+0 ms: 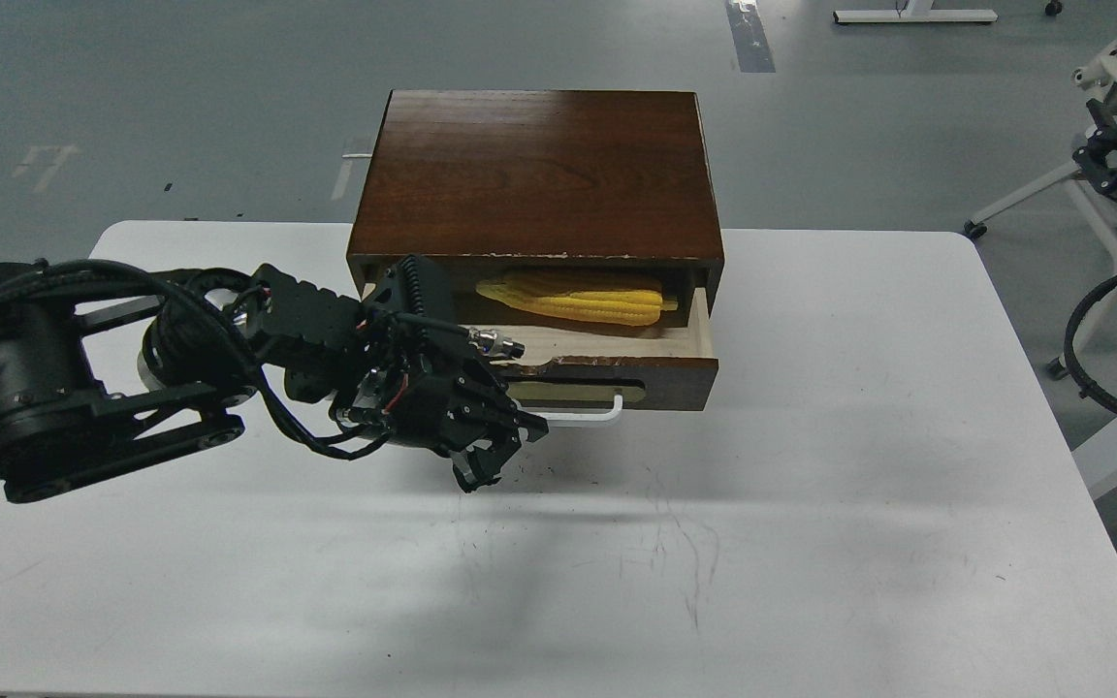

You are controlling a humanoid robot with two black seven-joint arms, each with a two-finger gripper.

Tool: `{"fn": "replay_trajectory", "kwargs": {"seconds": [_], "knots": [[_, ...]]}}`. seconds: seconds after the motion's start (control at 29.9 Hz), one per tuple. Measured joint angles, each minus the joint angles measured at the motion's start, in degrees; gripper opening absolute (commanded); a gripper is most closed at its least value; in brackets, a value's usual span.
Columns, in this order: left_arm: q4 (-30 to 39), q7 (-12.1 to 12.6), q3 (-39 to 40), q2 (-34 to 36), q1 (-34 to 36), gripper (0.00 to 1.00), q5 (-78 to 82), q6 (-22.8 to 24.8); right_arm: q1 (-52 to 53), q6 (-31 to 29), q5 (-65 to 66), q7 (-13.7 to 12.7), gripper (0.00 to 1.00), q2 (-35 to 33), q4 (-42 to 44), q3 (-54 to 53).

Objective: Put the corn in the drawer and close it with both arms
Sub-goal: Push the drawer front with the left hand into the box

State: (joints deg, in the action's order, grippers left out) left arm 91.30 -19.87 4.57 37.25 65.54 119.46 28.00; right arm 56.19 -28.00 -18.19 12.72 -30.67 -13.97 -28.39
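Note:
The yellow corn [578, 301] lies lengthwise inside the drawer [665, 373], which stands pulled partway out of the dark-brown wooden box [539, 165]. The drawer's white bar handle [583, 420] shows below its front. My left gripper [497, 454] hangs just in front of the drawer's left part, over the table, with its fingers apart and nothing in them. Its arm hides the drawer's left end. My right gripper [1113, 160] is small and dark at the far right, off the table.
The white table [811, 543] bears the wooden box at its far middle. A white chair frame [1092, 194] and black cables [1092, 339] stand beyond the table's right edge. Grey floor lies behind.

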Motion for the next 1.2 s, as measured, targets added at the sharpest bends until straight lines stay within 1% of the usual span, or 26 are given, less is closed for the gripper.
{"fn": "replay_trajectory", "kwargs": {"seconds": [0.43,0.63,0.97,1.2], "knots": [[-3.95,0.00,0.18,-0.49,0.08,0.00,-0.31,-0.04,-0.03,0.00,-0.01,0.29,0.99,0.00,0.00,-0.09],[-7.87,0.18,0.20,-0.77,0.01,0.00,-0.08,0.03,-0.03,0.00,-0.09,0.55,0.99,0.00,0.00,-1.00],[-10.82,0.10,0.20,-1.91,0.37,0.00,-0.05,0.02,-0.58,0.00,-0.09,0.55,0.99,0.00,0.00,-1.32],[-15.00,-0.30,0.22,-3.46,1.85,0.00,-0.64,0.01,-1.34,0.00,-0.09,0.54,0.99,0.00,0.00,-1.32]]}}
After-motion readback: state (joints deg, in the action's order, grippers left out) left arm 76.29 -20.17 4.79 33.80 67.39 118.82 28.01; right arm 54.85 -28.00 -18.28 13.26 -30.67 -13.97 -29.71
